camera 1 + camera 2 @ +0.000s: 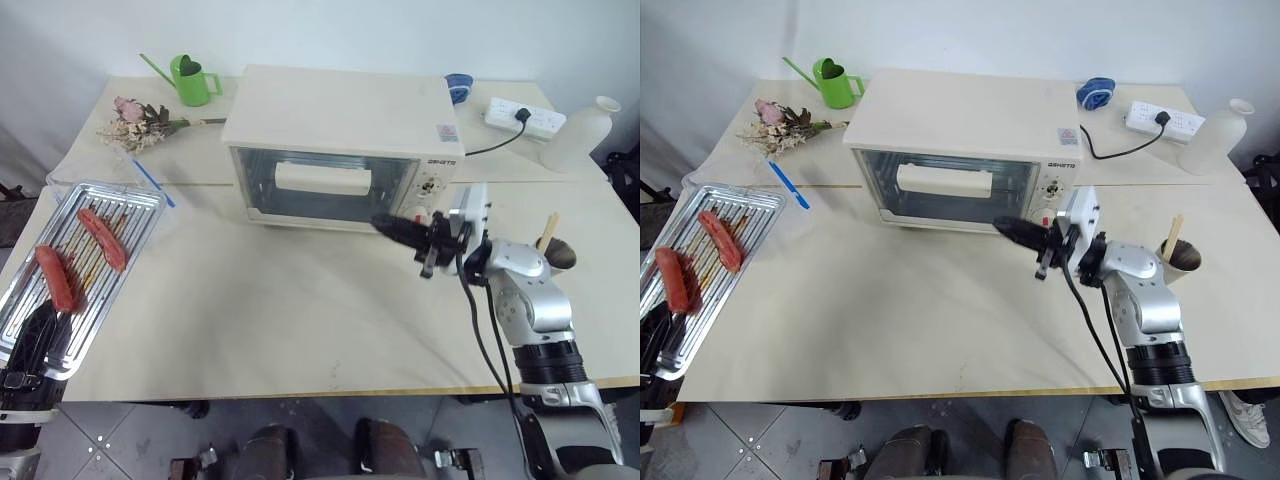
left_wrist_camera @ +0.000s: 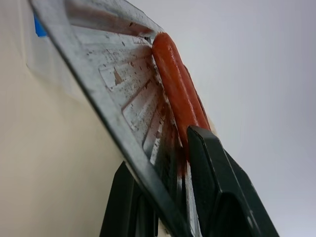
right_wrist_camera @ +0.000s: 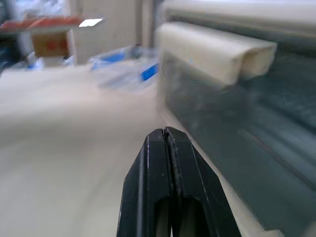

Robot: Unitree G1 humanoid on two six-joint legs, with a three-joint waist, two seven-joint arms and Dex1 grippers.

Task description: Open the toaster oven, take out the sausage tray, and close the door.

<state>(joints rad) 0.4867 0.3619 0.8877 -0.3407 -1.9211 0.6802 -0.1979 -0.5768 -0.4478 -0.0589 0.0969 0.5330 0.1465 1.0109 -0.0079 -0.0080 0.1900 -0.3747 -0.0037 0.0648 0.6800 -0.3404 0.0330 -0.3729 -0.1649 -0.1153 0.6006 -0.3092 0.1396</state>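
Note:
The cream-white toaster oven (image 1: 340, 115) stands at the back middle of the table. Its glass door (image 1: 300, 200) looks closed, with the bar handle (image 1: 322, 180) upright against the front. My right gripper (image 1: 383, 224) is shut and empty, its tip just before the door's lower right corner; the glass and handle (image 3: 217, 52) show close by in the right wrist view. The sausage tray (image 1: 125, 192) hangs over the table's left edge with two red sausages (image 1: 102, 238) in it. My left gripper (image 1: 35, 335) is shut on its near rim; its fingers (image 2: 217, 187) clamp the tray (image 2: 98, 94) beside a sausage (image 2: 177, 89).
A green watering can (image 1: 192, 80) and dried flowers (image 1: 135, 120) lie at the back left, a clear plastic bag with a blue strip (image 1: 153, 182) nearer. A power strip (image 1: 525, 117) and white bottle (image 1: 580, 135) are at the back right, and a cup (image 1: 553, 252) with sticks stands beside my right arm.

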